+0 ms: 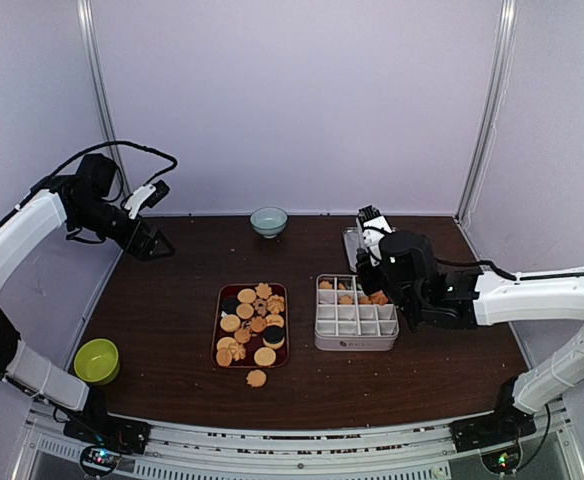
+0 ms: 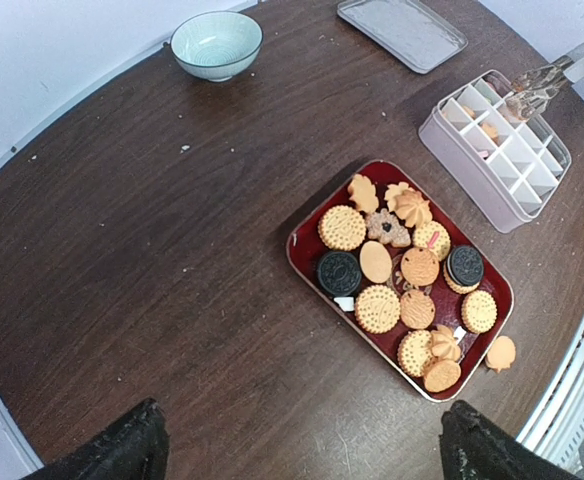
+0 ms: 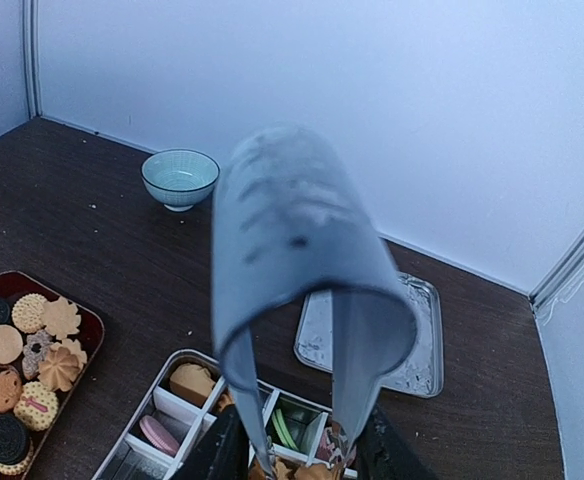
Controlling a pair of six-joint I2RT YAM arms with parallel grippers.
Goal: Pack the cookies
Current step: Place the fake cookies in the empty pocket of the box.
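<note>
Several cookies (image 1: pixel 252 322), mostly golden-orange with two dark ones, lie on a dark red tray (image 1: pixel 220 330); they also show in the left wrist view (image 2: pixel 402 280). One cookie (image 1: pixel 257 378) lies on the table just in front of the tray. A white divided box (image 1: pixel 356 320) holds a few cookies (image 3: pixel 190 382) in its far row, orange, pink and green. My right gripper (image 1: pixel 374 268) is shut on metal tongs (image 3: pixel 292 250) whose tips reach into the box at an orange cookie; I cannot tell if they pinch it. My left gripper (image 2: pixel 302 450) is open and empty, high over the table's far left.
A pale blue bowl (image 1: pixel 269 220) stands at the back middle. A flat metal lid (image 3: pixel 412 345) lies behind the box. A green bowl (image 1: pixel 97 360) sits at the near left edge. White walls close in the table on three sides.
</note>
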